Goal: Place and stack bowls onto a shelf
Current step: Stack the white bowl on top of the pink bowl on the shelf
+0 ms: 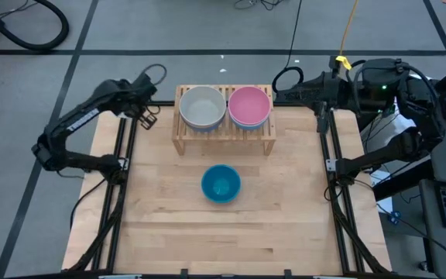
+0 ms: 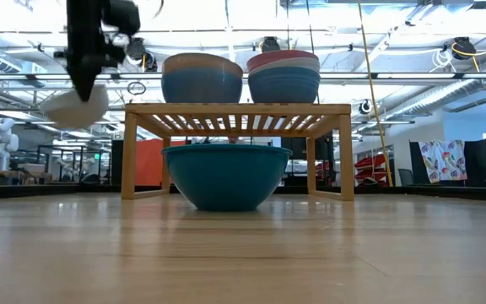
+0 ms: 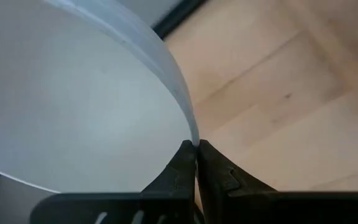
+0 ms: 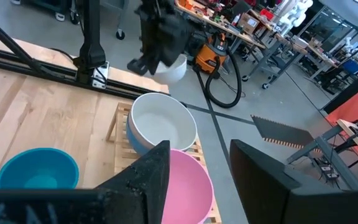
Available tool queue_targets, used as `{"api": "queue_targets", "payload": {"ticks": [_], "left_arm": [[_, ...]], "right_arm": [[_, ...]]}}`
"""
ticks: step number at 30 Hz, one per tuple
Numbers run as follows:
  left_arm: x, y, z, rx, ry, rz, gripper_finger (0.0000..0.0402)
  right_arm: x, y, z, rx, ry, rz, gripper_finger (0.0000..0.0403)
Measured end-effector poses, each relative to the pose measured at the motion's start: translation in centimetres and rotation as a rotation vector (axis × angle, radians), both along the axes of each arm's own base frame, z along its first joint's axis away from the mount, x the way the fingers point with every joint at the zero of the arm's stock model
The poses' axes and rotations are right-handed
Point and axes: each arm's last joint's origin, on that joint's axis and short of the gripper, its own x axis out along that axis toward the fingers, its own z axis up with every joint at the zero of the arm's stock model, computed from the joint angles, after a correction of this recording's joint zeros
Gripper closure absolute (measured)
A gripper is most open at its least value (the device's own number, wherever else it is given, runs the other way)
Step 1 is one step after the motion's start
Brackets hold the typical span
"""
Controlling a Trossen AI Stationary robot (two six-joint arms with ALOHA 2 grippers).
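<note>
Two stacks shelved, two bowls left.
Left tool is clamped on a white bowl's rim beside the shelf; teal bowl waits on the table; right tool gapes, idle.

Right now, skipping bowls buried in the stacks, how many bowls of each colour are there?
White: 2, a white bowl topping a stack on the shelf and a second white bowl in the left gripper
Pink: 1, the pink bowl topping the other stack
Teal-blue: 1, the teal-blue bowl on the table
Total: 4
</note>
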Motion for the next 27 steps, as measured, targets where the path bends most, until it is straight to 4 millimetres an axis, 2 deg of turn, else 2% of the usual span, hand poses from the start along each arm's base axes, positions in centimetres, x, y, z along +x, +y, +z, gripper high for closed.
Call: {"api": "queue_targets", "payload": {"ticks": [5, 11, 18, 23, 27], "left_arm": [[-0.2, -1.6, 5.2, 0.083, -0.046, 0.004, 0.0399], [-0.3, -3.4, 9.2, 0.162, -0.173, 0.010, 0.0399], [1.5, -5.3, 11.7, 0.216, -0.306, -0.106, 0.0399], [4.2, -6.2, 12.9, 0.212, -0.329, -0.231, 0.0399], [7.1, -6.7, 13.7, 0.217, -0.315, -0.365, 0.0399]], "right_arm": [[-1.2, 0.2, 0.3, -0.002, -0.024, 0.000, 0.0243], [-2.4, 0.3, 0.6, -0.004, -0.051, -0.001, 0.0243], [-3.5, 0.5, 0.9, -0.007, -0.075, -0.001, 0.0243], [-4.1, 0.5, 1.0, 0.010, -0.095, -0.007, 0.0243], [-4.3, 0.6, 1.1, 0.048, -0.116, -0.019, 0.0243]]}}
